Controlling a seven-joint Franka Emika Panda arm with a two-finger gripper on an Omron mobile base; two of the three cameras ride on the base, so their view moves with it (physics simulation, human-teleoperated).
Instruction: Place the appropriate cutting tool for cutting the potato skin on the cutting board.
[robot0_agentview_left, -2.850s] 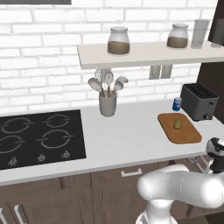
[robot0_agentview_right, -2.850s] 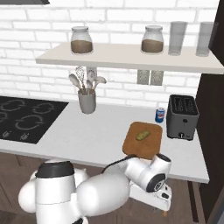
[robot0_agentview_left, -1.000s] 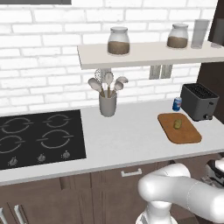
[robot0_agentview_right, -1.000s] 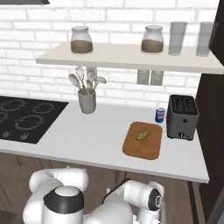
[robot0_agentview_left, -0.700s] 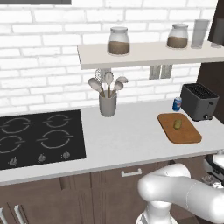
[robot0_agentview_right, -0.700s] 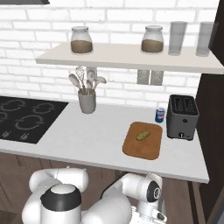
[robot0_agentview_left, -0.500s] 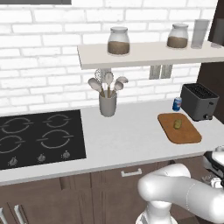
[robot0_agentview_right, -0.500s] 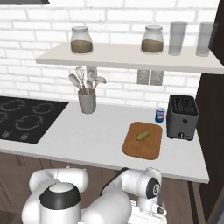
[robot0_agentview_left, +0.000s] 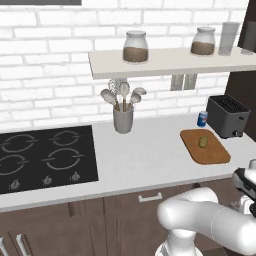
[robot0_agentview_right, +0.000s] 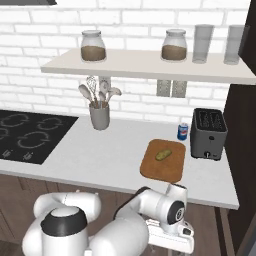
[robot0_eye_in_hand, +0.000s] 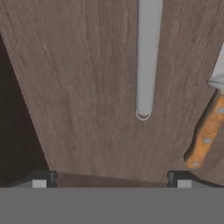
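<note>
From my seat the claw (robot0_eye_in_hand: 111, 181) is spread wide, nothing between the tips; they sit at the bottom left and bottom right of the hand view. Right in front of it I get a dark wood drawer bottom with a grey utensil handle (robot0_eye_in_hand: 147, 57) running down from the top middle. At the right edge of that view there's a knife (robot0_eye_in_hand: 209, 127): orange-brown handle with rivets, a bit of pale blade above it, tilted, partly cut off by the frame.

Up on the counter (robot0_agentview_left: 145, 155), the board (robot0_agentview_left: 205, 146) lies at the right side of the left base view, just in front of the toaster (robot0_agentview_left: 228, 116). The potato (robot0_agentview_left: 203, 142) sits on the board, toward its far end. In the right base view the board (robot0_agentview_right: 163, 160) is centre-right and the potato (robot0_agentview_right: 163, 154) is on its upper half. A blue can (robot0_agentview_right: 183, 131) stands just left of the toaster (robot0_agentview_right: 208, 133). Utensil pot (robot0_agentview_right: 99, 116) is further left, hob (robot0_agentview_left: 42, 159) at the left edge.
</note>
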